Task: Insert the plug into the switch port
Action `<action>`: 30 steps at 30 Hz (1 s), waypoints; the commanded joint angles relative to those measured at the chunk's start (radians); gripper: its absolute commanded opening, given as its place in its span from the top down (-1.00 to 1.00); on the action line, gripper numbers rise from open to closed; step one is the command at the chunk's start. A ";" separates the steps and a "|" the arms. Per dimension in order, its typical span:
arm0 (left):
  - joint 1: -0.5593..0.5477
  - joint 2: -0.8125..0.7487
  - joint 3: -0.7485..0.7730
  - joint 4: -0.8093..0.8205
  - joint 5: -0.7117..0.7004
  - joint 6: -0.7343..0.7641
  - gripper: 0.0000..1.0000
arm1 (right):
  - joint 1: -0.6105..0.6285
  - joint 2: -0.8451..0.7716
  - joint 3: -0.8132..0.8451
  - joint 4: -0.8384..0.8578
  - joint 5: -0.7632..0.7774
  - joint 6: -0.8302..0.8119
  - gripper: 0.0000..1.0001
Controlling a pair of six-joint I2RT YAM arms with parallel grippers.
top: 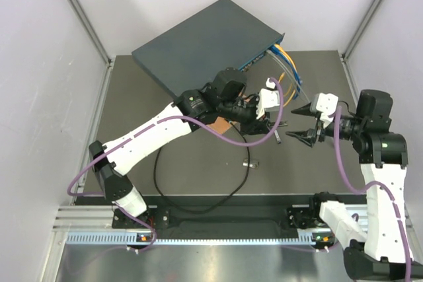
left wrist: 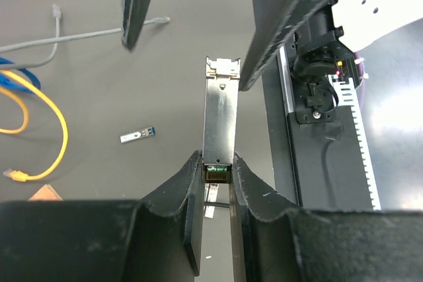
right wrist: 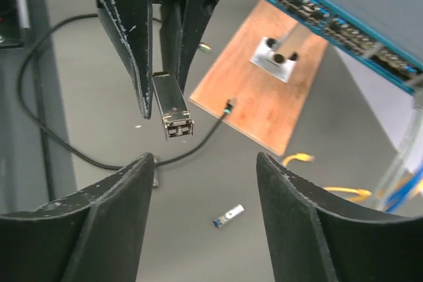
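The left hand (left wrist: 217, 163) grasps a long silver metal piece (left wrist: 219, 120), while the right hand (right wrist: 203, 158) facing it stands released.

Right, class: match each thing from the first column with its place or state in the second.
Things:
1 silver module
2 small loose stick
3 right end effector
4 metal bracket

Places or states:
A open, holding nothing
B standing on the brown board
C gripped by the left end effector
D lying free on the table

Pairs: 1-C; 2-D; 3-A; 4-B.
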 commanded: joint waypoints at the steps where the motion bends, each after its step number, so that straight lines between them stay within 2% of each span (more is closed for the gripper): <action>1: 0.002 -0.031 0.000 0.001 0.055 0.047 1.00 | 0.012 0.034 0.049 -0.055 -0.102 -0.089 -0.21; 8: 0.002 -0.020 -0.003 0.001 0.066 0.042 1.00 | 0.047 0.044 0.047 -0.089 -0.092 -0.106 -0.09; 22: 0.002 -0.005 -0.003 -0.010 0.075 0.035 1.00 | 0.103 0.019 0.047 0.043 -0.099 0.042 -0.06; 30: 0.002 0.012 0.014 -0.031 0.074 0.039 1.00 | 0.123 0.019 0.036 0.066 -0.075 0.054 0.13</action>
